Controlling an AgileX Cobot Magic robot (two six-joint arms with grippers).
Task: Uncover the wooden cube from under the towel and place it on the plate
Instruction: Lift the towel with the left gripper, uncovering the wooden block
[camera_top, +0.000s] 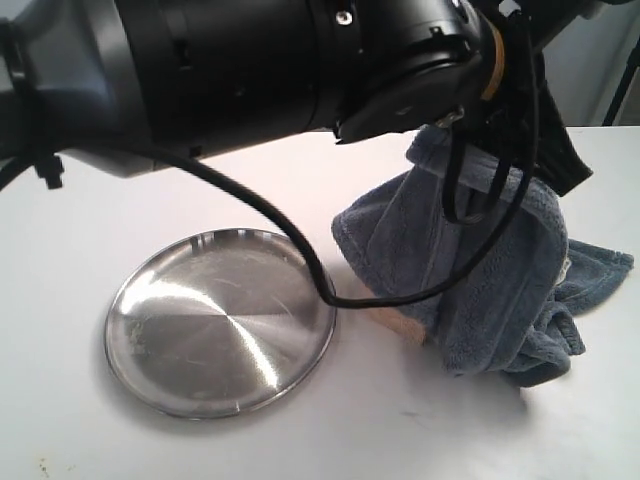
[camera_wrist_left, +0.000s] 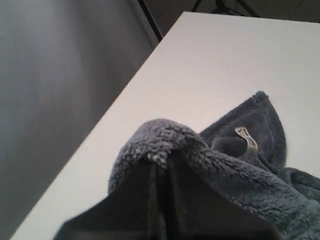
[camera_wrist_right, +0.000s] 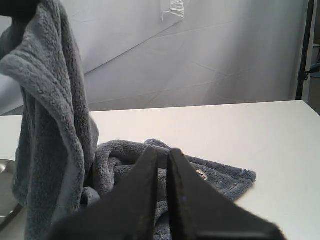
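Note:
My left gripper (camera_wrist_left: 161, 165) is shut on a fold of the grey-blue towel (camera_wrist_left: 235, 170) and holds it up off the table. In the exterior view the towel (camera_top: 470, 250) hangs in a bunch, its lower part still lying on the table. A pale corner of the wooden cube (camera_top: 398, 322) peeks out under the towel's lower left edge; the rest is hidden. The shiny steel plate (camera_top: 220, 320) lies left of the towel with nothing on it. My right gripper (camera_wrist_right: 165, 156) is shut on nothing, well above the table, facing the towel (camera_wrist_right: 50, 125).
The left arm's black body (camera_top: 250, 70) fills the top of the exterior view, and its cable (camera_top: 300, 240) loops over the plate's rim. The white table (camera_top: 80, 230) surrounds plate and towel. A white backdrop (camera_wrist_right: 200, 60) stands behind the table.

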